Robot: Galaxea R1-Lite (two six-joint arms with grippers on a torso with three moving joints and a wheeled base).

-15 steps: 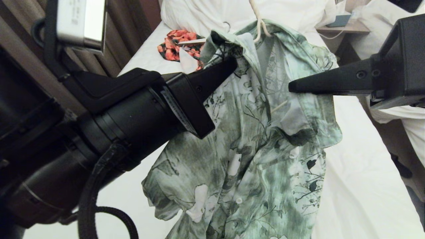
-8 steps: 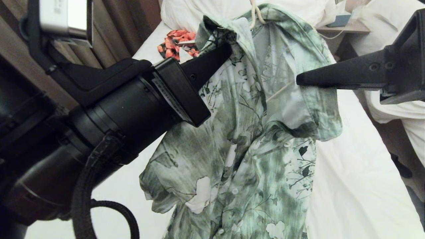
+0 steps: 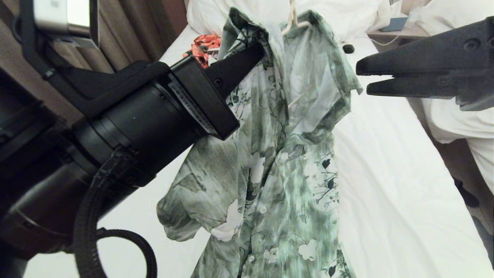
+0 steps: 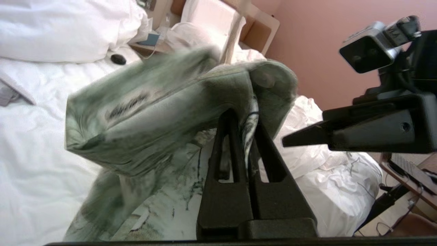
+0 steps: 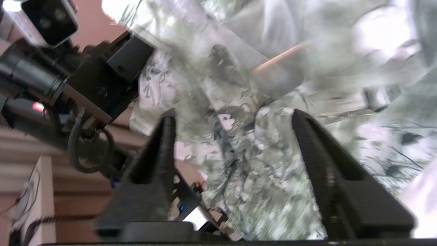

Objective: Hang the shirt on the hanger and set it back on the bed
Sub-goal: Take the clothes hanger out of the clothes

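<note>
Hanging lengthwise over the bed (image 3: 405, 162) on the hanger (image 3: 292, 17), shirt (image 3: 285, 154) pinched at its left shoulder by the clenched left gripper (image 3: 259, 49), with the right gripper (image 3: 362, 80) released, just off the right shoulder, nearer for regrasping.

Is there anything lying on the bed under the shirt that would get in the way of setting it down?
Nothing visible. The shirt hangs from the left pincer over bare sheet on the bed. An orange garment and a small dark object lie further up, near the pillows.
</note>
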